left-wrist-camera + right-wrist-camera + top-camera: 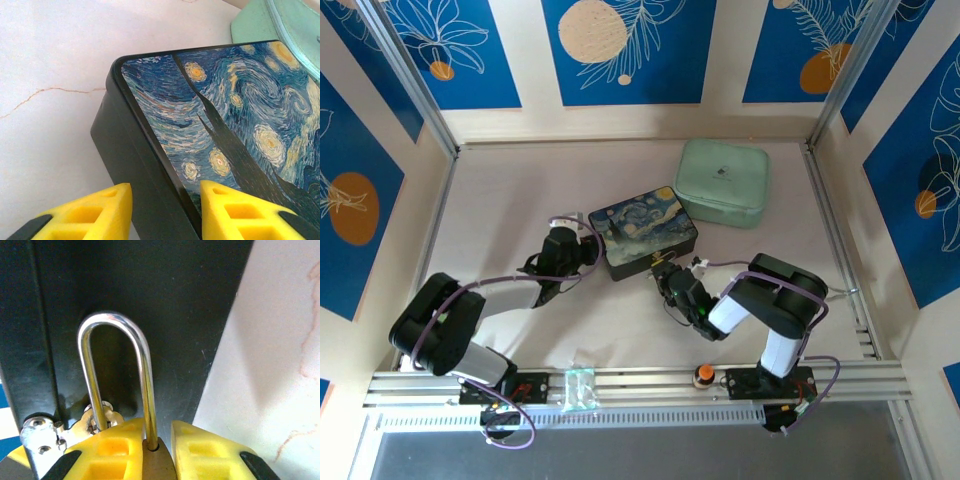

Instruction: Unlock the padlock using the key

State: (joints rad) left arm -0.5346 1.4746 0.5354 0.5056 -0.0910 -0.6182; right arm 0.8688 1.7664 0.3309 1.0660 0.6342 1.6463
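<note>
left fingers (90, 212) straddle starry-night box (225, 130) edge | mint case (280, 30) behind | pale table (50, 75)

Against the dark side of the painted box (165, 290), the padlock (146, 390) has its brass body mostly hidden between the fingers (115, 450) of the right gripper (156, 431) and cut off by the bottom edge. Beyond the box, the mint case (285, 30) is cropped.

Padlock (157, 463): brass body gripped in right end effector (156, 434); silver shackle looped through hasp (97, 415) on dark box (165, 290).
</note>
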